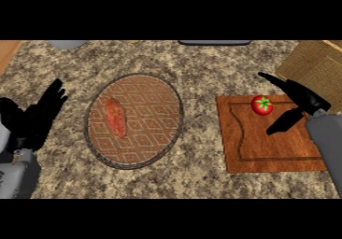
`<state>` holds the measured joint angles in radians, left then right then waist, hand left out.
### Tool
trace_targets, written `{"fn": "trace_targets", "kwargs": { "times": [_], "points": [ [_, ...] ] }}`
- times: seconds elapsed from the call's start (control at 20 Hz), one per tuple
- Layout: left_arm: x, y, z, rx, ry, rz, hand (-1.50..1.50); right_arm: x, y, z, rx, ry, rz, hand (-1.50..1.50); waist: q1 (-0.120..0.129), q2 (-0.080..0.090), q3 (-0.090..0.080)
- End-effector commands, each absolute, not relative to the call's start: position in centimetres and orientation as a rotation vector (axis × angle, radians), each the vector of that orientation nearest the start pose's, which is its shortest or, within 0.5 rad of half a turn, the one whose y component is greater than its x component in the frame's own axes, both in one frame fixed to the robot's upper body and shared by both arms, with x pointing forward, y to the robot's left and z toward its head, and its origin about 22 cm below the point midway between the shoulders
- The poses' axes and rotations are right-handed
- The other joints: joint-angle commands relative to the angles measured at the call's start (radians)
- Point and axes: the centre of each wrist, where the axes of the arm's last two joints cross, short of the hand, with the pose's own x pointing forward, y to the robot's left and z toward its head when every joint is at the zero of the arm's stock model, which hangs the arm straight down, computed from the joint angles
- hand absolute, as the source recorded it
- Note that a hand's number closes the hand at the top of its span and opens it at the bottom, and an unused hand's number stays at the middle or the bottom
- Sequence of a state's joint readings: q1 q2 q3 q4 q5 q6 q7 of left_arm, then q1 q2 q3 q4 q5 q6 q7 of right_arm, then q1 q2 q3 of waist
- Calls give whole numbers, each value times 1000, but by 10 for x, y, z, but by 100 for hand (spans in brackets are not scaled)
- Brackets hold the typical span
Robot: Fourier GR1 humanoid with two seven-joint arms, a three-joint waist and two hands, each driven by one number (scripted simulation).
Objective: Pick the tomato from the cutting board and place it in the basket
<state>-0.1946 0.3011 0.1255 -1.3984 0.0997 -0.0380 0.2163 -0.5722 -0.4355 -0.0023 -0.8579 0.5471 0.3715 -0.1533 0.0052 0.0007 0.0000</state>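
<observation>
The tomato [262,105] sits on the far part of the wooden cutting board [270,154], close to its far edge, with its green stem cap facing up. The board lies on the right side of the speckled stone counter [194,182]. The right hand [303,99] comes in over the board's right edge from the grey forearm below it; its fingers are spread apart and straight, one group pointing far and to the left past the tomato, the thumb pointing near and left over the board's surface. The tomato lies in the gap between them, just beside the hand, and it looks untouched, though the overhead angle makes contact hard to judge. Nothing is held in that hand. To the left of the board, in the middle of the counter, lies a round woven basket [149,91] with a diamond pattern on its floor, and an orange-red elongated item [116,117] rests inside it toward its left side. The left hand [32,122] shows at the left edge of the view, open with fingers straight and pointing far, resting well apart from the basket. A wicker object [318,65] occupies the far right corner.
</observation>
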Motion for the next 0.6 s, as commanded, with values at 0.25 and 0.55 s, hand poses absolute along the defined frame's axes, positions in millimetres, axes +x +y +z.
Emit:
{"fn": "trace_targets", "kwargs": {
  "times": [0.25, 0.55],
  "points": [
    [287, 309, 27, 179, -1388, -85, 0, 392, -310, 44, -425, -1204, 1158, 150, 9, 2, 0],
    [283, 311, 25, 173, -1384, -93, 0, 385, -292, 19, -422, -1213, 1186, 150, 3, 1, 0]
  ]
}}
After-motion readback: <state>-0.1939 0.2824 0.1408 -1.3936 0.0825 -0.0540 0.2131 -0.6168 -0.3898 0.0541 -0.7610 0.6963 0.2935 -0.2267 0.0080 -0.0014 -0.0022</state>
